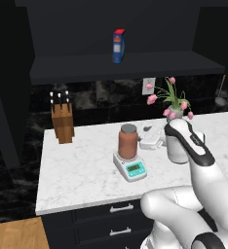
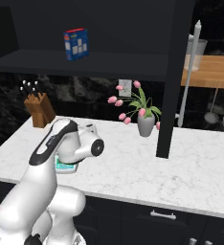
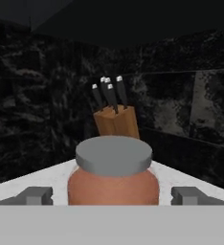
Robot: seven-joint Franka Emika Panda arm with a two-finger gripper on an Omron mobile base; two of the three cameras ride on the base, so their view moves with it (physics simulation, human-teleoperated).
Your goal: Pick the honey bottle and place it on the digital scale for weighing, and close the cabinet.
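Observation:
The honey bottle, a reddish-brown jar with a grey lid, stands upright on the digital scale on the white marble counter. My gripper is around the jar at its height. In the hand view the gripper is open, with one fingertip on each side of the honey bottle and a small gap to it on both sides. The black cabinet above stands open; its right door juts out over the counter, with a long silver handle.
A blue carton with a red top stands on the cabinet shelf. A knife block sits at the back left of the counter, and a vase of pink tulips at the back. Utensils hang on the right wall. Dark drawers run below.

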